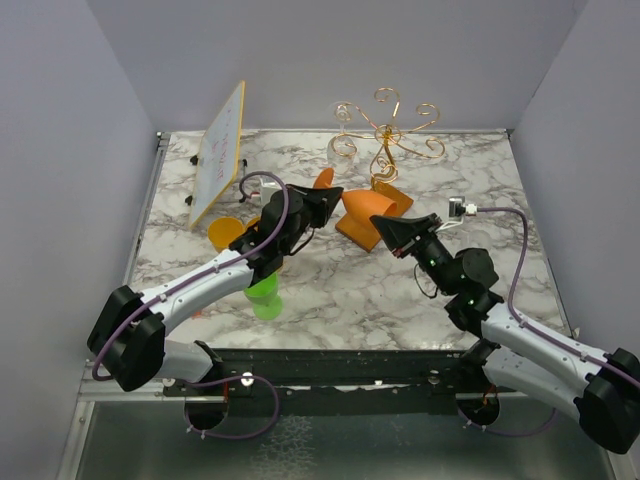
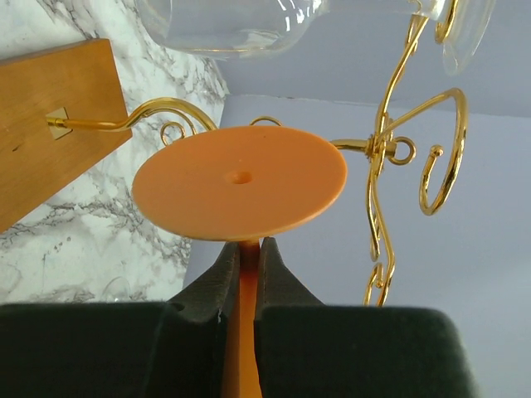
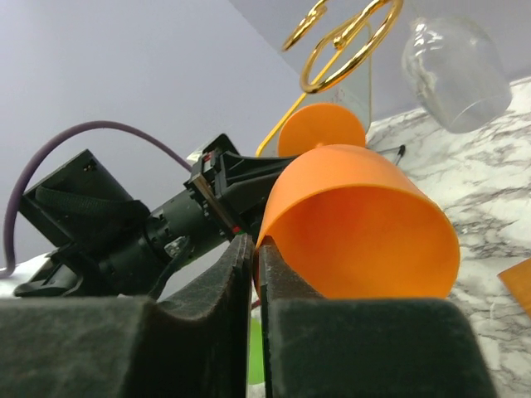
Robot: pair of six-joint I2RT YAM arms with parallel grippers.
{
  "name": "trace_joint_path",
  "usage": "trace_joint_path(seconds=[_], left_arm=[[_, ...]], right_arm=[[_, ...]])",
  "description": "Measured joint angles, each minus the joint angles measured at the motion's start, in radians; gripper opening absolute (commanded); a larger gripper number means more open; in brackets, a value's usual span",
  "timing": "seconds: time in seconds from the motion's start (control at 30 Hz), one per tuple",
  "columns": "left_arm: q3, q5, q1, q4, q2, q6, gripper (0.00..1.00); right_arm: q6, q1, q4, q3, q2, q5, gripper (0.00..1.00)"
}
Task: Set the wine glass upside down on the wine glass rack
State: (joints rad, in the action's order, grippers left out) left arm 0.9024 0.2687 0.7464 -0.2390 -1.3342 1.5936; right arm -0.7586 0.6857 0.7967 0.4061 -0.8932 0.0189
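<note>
Left gripper is squeezing the orange wine glass by its stem. Right gripper is pinching the bowl's rim, near the rack.

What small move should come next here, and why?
Probably open the right end effector and let go. It pinches the bowl rim of the orange wine glass, while the left end effector clamps the stem just behind the foot. The glass lies sideways, short of the wine glass rack; freed, the left arm could tip it foot-up toward a curled arm.
</note>
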Motion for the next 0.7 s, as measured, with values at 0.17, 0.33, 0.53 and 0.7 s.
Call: trace_joint_path(seconds=[0.17,0.33,0.53,0.7], left_arm=[[0.0,0.001,0.008,-0.008,0.003,-0.051,0.0],[-0.01,0.011,0.009,-0.016,0.035,-0.133,0.0],[-0.053,0.055,0.009,-0.039,0.127,-0.312,0.0],[-0.093,0.074,0.009,-0.075,0.206,-0.47,0.0]], right_arm=[[0.0,0.001,-0.054,0.0,0.034,-0.035,0.52],[0.017,0.002,-0.177,0.008,0.121,-0.035,0.6],[0.045,0.002,-0.362,0.048,0.211,-0.007,0.62],[0.071,0.002,-0.489,0.078,0.275,0.031,0.62]])
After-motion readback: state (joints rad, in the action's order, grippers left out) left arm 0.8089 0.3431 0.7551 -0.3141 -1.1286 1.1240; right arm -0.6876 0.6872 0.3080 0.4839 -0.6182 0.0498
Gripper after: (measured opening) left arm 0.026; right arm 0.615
